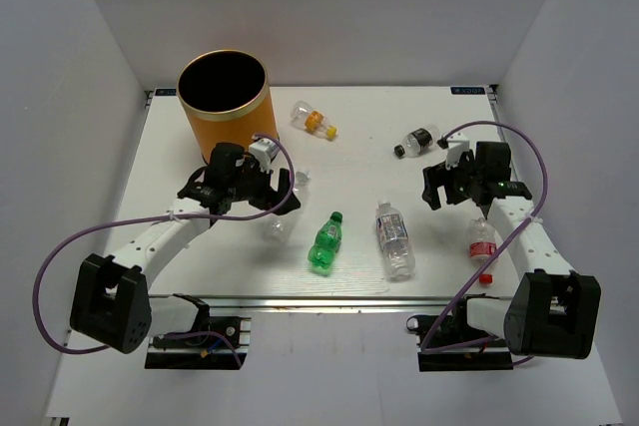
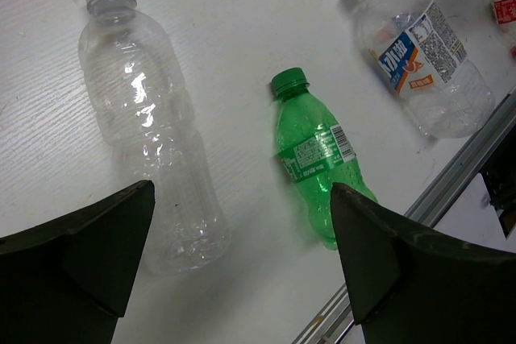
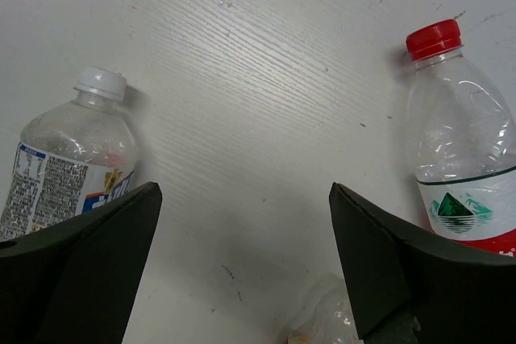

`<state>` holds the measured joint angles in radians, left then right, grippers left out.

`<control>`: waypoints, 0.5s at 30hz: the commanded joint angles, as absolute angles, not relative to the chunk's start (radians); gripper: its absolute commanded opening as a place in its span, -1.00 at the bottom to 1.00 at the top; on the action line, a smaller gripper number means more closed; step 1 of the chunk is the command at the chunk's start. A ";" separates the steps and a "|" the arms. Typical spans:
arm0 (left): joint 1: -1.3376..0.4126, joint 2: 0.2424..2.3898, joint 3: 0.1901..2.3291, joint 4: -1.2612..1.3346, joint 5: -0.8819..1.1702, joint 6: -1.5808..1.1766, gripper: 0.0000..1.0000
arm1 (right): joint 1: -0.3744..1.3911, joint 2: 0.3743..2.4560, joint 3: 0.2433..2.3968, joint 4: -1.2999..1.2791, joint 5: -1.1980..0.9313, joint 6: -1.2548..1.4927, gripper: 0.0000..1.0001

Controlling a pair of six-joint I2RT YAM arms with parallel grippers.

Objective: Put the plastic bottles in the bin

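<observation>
Left gripper (image 2: 242, 191): you are holding it wide open above the table (image 1: 359, 167), gripping nothing; the base of a clear white-capped bottle (image 2: 149, 118) is lying just inside its left finger.
Right gripper (image 3: 242, 191): you are holding it spread open over bare table, nothing between the fingers.
Bin (image 1: 215, 132): it is standing upright at the far left corner, just beyond your left gripper.
Green bottle (image 1: 325, 243): it is lying on its side near the front edge, cap pointing away from you.
Blue-labelled bottle (image 1: 394, 239): it is lying just right of the green one, not touching it.
Red-labelled bottle (image 1: 482, 246): it is lying beside your right arm, red cap toward the near edge.
Yellow-capped bottle (image 1: 313, 120): it is lying on the table just right of the bin.
Dark-labelled bottle (image 1: 416, 141): it is lying beyond your right gripper, black cap pointing left.
Placement: all seven bottles are lying on the table, outside the bin.
</observation>
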<state>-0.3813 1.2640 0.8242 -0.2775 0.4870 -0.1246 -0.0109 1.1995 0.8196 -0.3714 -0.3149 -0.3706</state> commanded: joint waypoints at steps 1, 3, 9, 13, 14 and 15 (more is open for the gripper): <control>-0.399 1.232 0.854 -0.247 0.460 -0.135 0.99 | -0.009 1.173 0.815 -0.348 -0.302 -0.353 0.81; -0.399 1.223 0.854 -0.256 0.451 -0.135 0.99 | -0.009 1.177 0.818 -0.344 -0.293 -0.325 0.81; -0.408 1.232 0.854 -0.290 0.391 -0.144 0.99 | -0.011 1.192 0.837 -0.331 -0.273 -0.296 0.81; -0.419 1.264 0.886 -0.345 0.331 -0.153 0.99 | -0.011 1.213 0.874 -0.428 -0.305 -0.409 0.56; -0.429 1.278 0.899 -0.362 0.309 -0.143 0.99 | -0.009 1.222 0.876 -0.433 -0.304 -0.410 0.32; -0.430 1.307 0.923 -0.374 0.308 -0.143 0.99 | -0.011 1.226 0.879 -0.449 -0.305 -0.410 -0.34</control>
<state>-0.4156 1.2720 0.8497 -0.3256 0.3641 -0.1467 -0.0109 1.2098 0.8333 -0.3981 -0.2905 -0.3798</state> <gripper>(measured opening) 0.994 0.602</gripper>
